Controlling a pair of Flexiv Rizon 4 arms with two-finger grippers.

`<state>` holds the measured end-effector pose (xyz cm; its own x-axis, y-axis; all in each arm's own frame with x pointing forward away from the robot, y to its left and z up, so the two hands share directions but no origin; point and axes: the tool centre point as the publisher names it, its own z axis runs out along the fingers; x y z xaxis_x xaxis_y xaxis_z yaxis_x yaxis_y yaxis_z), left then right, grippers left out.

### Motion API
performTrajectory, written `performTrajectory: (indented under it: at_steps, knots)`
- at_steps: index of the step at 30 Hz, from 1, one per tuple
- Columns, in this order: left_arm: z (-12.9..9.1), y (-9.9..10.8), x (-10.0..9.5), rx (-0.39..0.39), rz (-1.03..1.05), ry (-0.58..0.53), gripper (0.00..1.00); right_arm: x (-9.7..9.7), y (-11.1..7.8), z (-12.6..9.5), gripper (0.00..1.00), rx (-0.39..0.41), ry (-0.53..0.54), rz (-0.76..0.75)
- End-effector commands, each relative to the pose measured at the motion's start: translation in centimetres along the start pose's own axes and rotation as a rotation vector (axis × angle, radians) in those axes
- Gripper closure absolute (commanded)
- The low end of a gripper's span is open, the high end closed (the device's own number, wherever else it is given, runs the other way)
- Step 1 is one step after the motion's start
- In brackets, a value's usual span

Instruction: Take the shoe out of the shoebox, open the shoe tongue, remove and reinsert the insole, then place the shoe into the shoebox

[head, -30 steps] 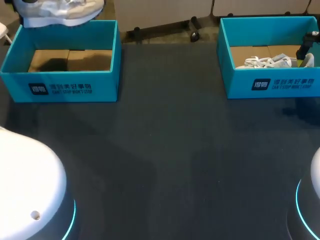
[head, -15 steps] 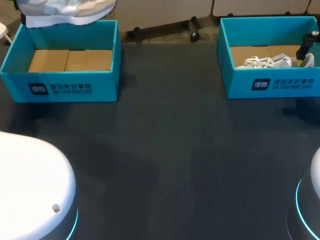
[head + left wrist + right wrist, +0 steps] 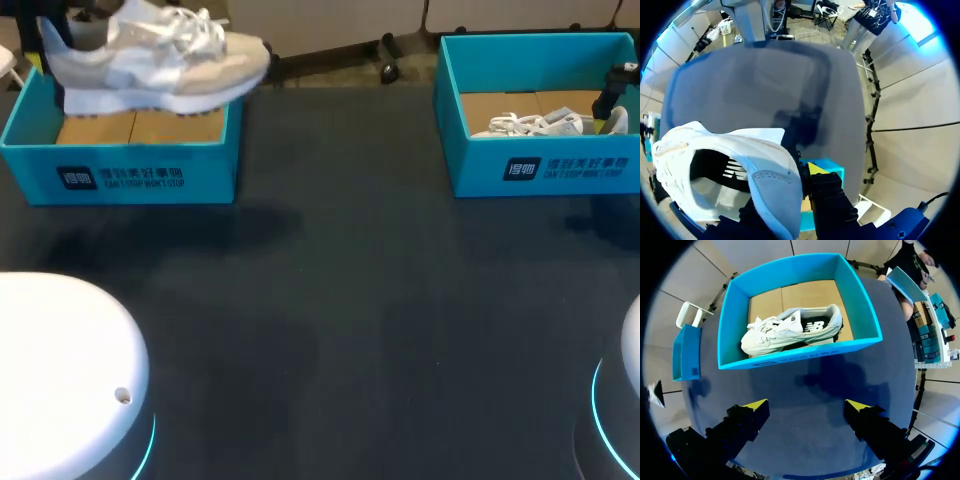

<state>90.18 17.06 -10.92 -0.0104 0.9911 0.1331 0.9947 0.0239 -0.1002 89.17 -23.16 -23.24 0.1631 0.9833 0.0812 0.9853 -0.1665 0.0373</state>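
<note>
A white and grey shoe [image 3: 150, 62] hangs in the air over the left teal shoebox [image 3: 130, 175], toe pointing right. In the left wrist view my left gripper [image 3: 790, 186] is shut on the shoe's [image 3: 735, 170] heel collar, one yellow fingertip [image 3: 815, 167] showing outside it. The inside of the shoe is dark and open to view. A second white shoe [image 3: 790, 330] lies in the right teal shoebox [image 3: 797, 356]. My right gripper [image 3: 806, 406] stands open above the table, on the near side of that box, with nothing between its fingers.
The left shoebox's brown cardboard floor [image 3: 95, 128] is bare. The right shoebox [image 3: 540, 168] stands at the back right of the dark table [image 3: 340, 300]. The white bases of my arms [image 3: 60, 380] fill the near corners.
The held shoe has come from the view's upper edge down and to the right, into full view above the left box. The right arm has not moved.
</note>
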Motion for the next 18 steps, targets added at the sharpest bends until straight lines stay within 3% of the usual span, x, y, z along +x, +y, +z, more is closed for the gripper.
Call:
performTrajectory:
  at_steps: [1,3,18]
  knots:
    - [0.67,-7.5,-1.23,-0.338,0.021,0.029,1.0,0.03,0.01,0.02,0.0,0.0,0.0,0.0]
    - [0.9,-8.44,-2.08,-0.306,0.018,0.027,1.0,0.03,0.01,0.02,0.0,0.0,0.0,0.0]
    - [0.9,-8.44,-2.08,-0.306,0.018,0.027,1.0,0.03,0.01,0.02,0.0,0.0,0.0,0.0]
